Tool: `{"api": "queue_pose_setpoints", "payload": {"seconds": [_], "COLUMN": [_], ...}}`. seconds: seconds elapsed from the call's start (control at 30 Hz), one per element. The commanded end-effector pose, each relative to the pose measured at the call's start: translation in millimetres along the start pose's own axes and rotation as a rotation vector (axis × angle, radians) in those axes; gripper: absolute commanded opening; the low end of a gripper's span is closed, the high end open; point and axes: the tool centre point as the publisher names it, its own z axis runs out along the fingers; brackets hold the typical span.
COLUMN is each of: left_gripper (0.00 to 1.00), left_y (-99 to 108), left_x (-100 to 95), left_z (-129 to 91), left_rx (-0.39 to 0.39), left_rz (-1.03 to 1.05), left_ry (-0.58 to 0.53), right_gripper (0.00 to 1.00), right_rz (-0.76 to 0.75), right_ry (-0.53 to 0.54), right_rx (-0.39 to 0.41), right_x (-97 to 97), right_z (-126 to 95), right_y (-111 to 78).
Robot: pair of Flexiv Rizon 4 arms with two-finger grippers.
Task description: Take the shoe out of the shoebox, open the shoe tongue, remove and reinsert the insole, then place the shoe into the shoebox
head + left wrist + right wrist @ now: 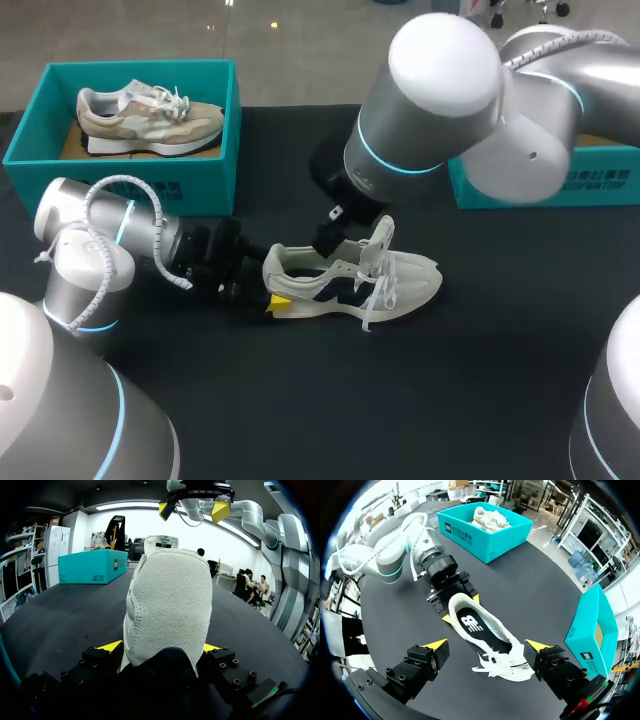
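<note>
A pale grey shoe (400, 285) lies on its sole in the middle of the black table, toe toward my right. My left gripper (268, 292) is shut on the shoe's heel (170, 605), a yellow fingertip (111, 646) pressed against each side. Inside the shoe (498, 628) lies a black insole (472, 625) with a white mark. The tongue (512, 666) is pulled forward over the loose laces. My right gripper (487, 647) hangs open above the shoe's opening, its fingers wide on both sides and touching nothing. An open teal shoebox (540, 185) stands at the right.
At the back left a second teal box (200, 180) holds a beige shoe (150, 115). The right-hand box (592, 625) stands beyond the shoe's toe. My right arm's large joint (440, 90) looms over the table's middle.
</note>
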Motion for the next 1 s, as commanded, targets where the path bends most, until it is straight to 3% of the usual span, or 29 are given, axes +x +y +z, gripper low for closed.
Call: {"api": "queue_pose_setpoints", "payload": {"seconds": [0.03,0.13,0.2,0.63,0.73,0.77,0.8,0.83,1.0], "left_gripper": [0.0,0.0,0.0,0.0,0.0,0.0,0.0,0.0,0.0], "left_y": [2.7,2.7,2.7,2.7,2.7,2.7,2.7,2.7,2.7], "left_x": [-1.9,-1.9,-1.9,-1.9,-1.9,-1.9,-1.9,-1.9,-1.9], "left_z": [1.1,1.1,1.1,1.1,1.1,1.1,1.1,1.1,1.1], "left_rx": [-0.001,-0.001,-0.001,-0.001,-0.001,-0.001,-0.001,-0.001,-0.001], "left_rz": [-0.001,-0.001,-0.001,-0.001,-0.001,-0.001,-0.001,-0.001,-0.001], "left_ry": [0.001,0.001,0.001,0.001,0.001,0.001,0.001,0.001,0.001], "right_gripper": [1.0,1.0,1.0,1.0,1.0,0.87,0.36,0.0,0.0], "right_rz": [-0.681,-0.714,-0.67,-0.67,-0.615,-0.593,-0.562,-0.543,-0.508], "right_ry": [-0.184,-0.167,-0.194,-0.194,-0.142,-0.126,-0.095,-0.073,-0.03], "right_rx": [0.179,0.185,0.289,0.289,0.25,0.245,0.236,0.216,0.191], "right_x": [7.7,13.3,12.8,12.8,14.5,15.2,15.9,16.6,24.0], "right_z": [10.0,16.6,21.0,21.0,23.2,23.7,23.9,24.3,22.8], "right_y": [5.6,2.1,0.1,0.1,-0.3,0.0,0.1,0.4,4.6]}}
